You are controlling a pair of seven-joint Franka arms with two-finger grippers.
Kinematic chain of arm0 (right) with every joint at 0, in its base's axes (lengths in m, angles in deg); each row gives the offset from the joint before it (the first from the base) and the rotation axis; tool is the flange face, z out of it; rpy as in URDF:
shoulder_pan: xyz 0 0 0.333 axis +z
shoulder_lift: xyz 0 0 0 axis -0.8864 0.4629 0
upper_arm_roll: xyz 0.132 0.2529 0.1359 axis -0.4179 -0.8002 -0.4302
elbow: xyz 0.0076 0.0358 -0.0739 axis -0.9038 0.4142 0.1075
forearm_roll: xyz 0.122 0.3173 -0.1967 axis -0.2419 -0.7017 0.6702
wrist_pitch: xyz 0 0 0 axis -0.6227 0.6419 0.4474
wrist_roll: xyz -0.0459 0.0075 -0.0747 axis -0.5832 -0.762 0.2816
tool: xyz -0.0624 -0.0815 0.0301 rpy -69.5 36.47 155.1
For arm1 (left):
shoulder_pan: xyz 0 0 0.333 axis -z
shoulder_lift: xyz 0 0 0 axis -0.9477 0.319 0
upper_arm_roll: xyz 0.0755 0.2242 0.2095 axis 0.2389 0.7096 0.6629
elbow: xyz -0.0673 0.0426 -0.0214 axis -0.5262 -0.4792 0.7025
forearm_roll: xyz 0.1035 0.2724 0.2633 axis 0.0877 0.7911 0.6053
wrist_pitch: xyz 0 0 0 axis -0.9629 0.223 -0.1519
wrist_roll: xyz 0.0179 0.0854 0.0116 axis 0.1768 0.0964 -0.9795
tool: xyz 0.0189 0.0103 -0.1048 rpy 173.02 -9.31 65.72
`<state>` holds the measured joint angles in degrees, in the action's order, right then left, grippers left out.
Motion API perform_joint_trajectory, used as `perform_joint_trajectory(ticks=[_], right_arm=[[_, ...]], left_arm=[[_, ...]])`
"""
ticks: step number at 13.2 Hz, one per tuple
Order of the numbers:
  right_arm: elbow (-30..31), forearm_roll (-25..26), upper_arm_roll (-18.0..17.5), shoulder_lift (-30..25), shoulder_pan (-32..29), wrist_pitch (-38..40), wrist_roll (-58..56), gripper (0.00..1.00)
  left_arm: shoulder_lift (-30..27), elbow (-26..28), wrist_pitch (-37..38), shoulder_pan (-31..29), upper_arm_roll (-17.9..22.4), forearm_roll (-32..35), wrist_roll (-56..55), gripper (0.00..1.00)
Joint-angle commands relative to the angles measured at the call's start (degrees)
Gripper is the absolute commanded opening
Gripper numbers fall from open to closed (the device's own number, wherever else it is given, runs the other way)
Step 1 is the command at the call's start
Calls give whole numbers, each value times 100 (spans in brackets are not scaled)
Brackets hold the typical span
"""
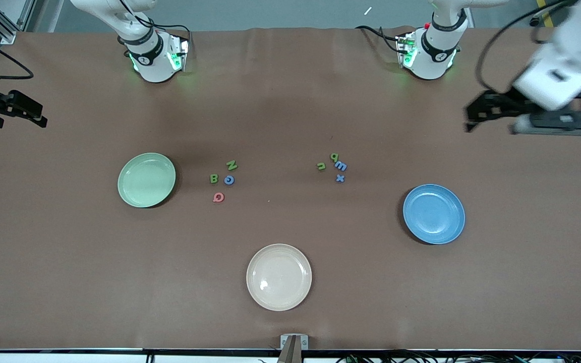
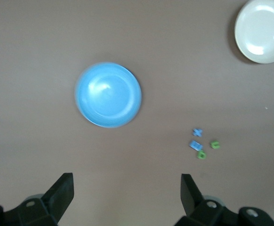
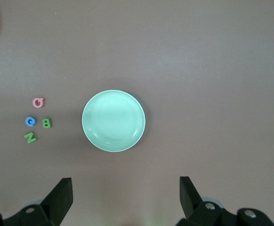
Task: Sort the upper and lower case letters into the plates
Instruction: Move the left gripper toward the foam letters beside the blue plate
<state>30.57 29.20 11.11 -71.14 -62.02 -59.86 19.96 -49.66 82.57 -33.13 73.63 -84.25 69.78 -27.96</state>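
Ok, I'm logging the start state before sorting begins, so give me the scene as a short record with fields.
green plate: bare, toward the right arm's end
blue plate: bare, toward the left arm's end
beige plate: nearest the front camera
capital letters: four, beside the green plate
small letters: four, on the table
left gripper: open, raised
right gripper: open, raised

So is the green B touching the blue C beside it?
Apart. The right wrist view shows bare table between the green B and the blue C.
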Motion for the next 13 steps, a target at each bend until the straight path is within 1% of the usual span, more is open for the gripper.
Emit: perform_joint_trajectory(ticks=[1, 2, 3, 4, 5, 6, 7, 9, 10, 12, 13], right_arm=[[187, -11, -32, -190, -32, -49, -52, 100], [187, -11, -32, -199, -32, -49, -52, 100], [187, -11, -32, -199, -32, -49, -52, 100], [187, -11, -41, -199, -32, -49, -52, 100], [187, -19, -41, -199, -32, -66, -52, 100], [187, -37, -41, -199, -32, -66, -52, 100], [187, -63, -41, -199, -32, -66, -52, 100], [187, -125, -41, -199, -32, -58, -52, 100], [187, -125, -41, -199, -24, -58, -52, 100], [178, -125, -41, -199, -24, -40, -52, 100], [178, -125, -49, -190, -23, -23, -52, 100]], left_arm=[[433, 55, -80, -3, -895, 9, -1093, 100], [504, 220, -316, -3, -1229, 18, -1533, 100], [505, 526, -719, -3, -1511, 19, -2016, 100], [513, 791, -1053, 5, -1731, 97, -2421, 100], [540, 1054, -1352, 75, -1864, 219, -2790, 100], [618, 1370, -1730, 267, -1900, 403, -3238, 100], [723, 1556, -2012, 452, -1900, 588, -3669, 100], [1066, 1777, -2417, 699, -1900, 1071, -4504, 100], [1224, 1812, -2532, 743, -1900, 1195, -4708, 100], [1584, 1839, -2804, 761, -1900, 1240, -4824, 100], [1638, 2013, -3049, 753, -1900, 1258, -4850, 100]])
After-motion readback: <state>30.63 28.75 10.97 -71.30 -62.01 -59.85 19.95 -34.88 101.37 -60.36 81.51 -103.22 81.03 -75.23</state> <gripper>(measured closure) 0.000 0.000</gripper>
